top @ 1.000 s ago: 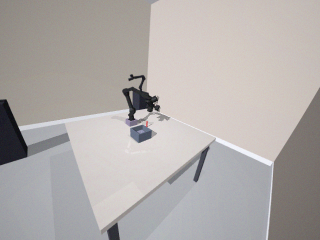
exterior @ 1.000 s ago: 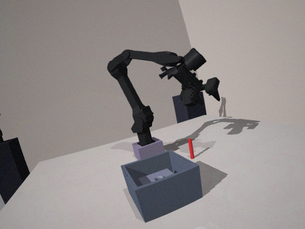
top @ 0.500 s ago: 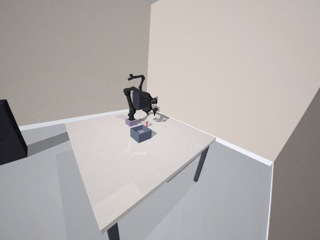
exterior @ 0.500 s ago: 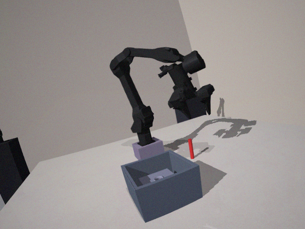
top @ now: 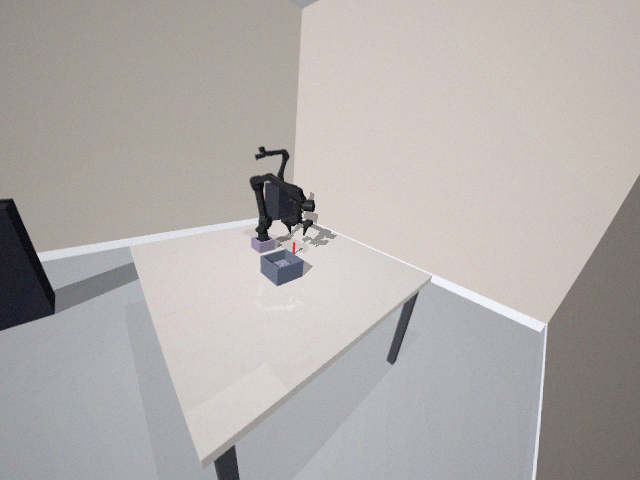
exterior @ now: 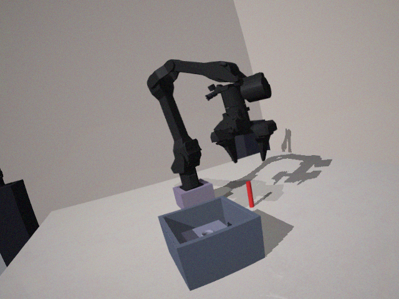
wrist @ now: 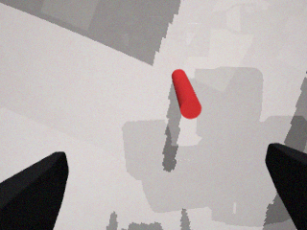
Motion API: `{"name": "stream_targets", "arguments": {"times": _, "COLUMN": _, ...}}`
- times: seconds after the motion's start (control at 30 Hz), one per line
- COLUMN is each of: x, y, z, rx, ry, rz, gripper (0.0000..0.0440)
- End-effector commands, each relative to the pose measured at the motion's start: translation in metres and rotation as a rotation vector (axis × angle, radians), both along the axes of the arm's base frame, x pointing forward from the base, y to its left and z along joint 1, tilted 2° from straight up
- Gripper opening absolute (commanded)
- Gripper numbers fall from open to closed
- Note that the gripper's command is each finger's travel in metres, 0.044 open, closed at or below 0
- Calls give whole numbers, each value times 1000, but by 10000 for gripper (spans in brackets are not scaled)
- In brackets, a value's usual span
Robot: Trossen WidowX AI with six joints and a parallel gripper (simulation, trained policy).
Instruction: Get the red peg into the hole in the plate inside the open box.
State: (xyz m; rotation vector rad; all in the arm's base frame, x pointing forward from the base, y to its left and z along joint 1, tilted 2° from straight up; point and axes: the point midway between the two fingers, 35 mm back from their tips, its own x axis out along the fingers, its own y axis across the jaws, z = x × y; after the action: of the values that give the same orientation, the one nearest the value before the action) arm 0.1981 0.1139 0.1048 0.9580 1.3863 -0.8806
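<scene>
We observed the red peg (top: 294,248) (exterior: 249,194) (wrist: 185,92), a slim plain cylinder, standing upright on the tabletop (top: 330,310) (exterior: 322,251) (wrist: 58,96) near the blue-grey box (top: 277,272) (exterior: 222,254), outside it, while the tool (top: 297,232) (exterior: 249,161) (wrist: 169,158) hung above, spread almost fully wide, gripping nothing.
</scene>
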Motion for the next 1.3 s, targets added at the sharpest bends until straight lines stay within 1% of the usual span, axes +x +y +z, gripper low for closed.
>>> {"name": "stream_targets", "arguments": {"times": 0.0, "x": 1, "y": -6, "z": -4, "rx": -41, "ry": 10, "rz": 14, "gripper": 440}}
{"name": "stream_targets", "arguments": {"times": 0.3, "x": 2, "y": -14, "z": -16, "rx": -110, "ry": 19, "rz": 41, "gripper": 440}}
{"name": "stream_targets", "arguments": {"times": 0.47, "x": 0, "y": -17, "z": -27, "rx": -142, "ry": 26, "rz": 56, "gripper": 440}}
{"name": "stream_targets", "arguments": {"times": 0.7, "x": -5, "y": -19, "z": -57, "rx": -169, "ry": 32, "rz": 65, "gripper": 440}}
{"name": "stream_targets", "arguments": {"times": 1.03, "x": -8, "y": -15, "z": -102, "rx": -164, "ry": -26, "rz": 80, "gripper": 438}}
{"name": "stream_targets", "arguments": {"times": 1.13, "x": -10, "y": -14, "z": -111, "rx": -163, "ry": -33, "rz": 83, "gripper": 422}}
{"name": "stream_targets", "arguments": {"times": 1.2, "x": -13, "y": -14, "z": -116, "rx": -162, "ry": -29, "rz": 81, "gripper": 390}}
{"name": "stream_targets", "arguments": {"times": 1.27, "x": -16, "y": -14, "z": -120, "rx": -161, "ry": -19, "rz": 77, "gripper": 348}}
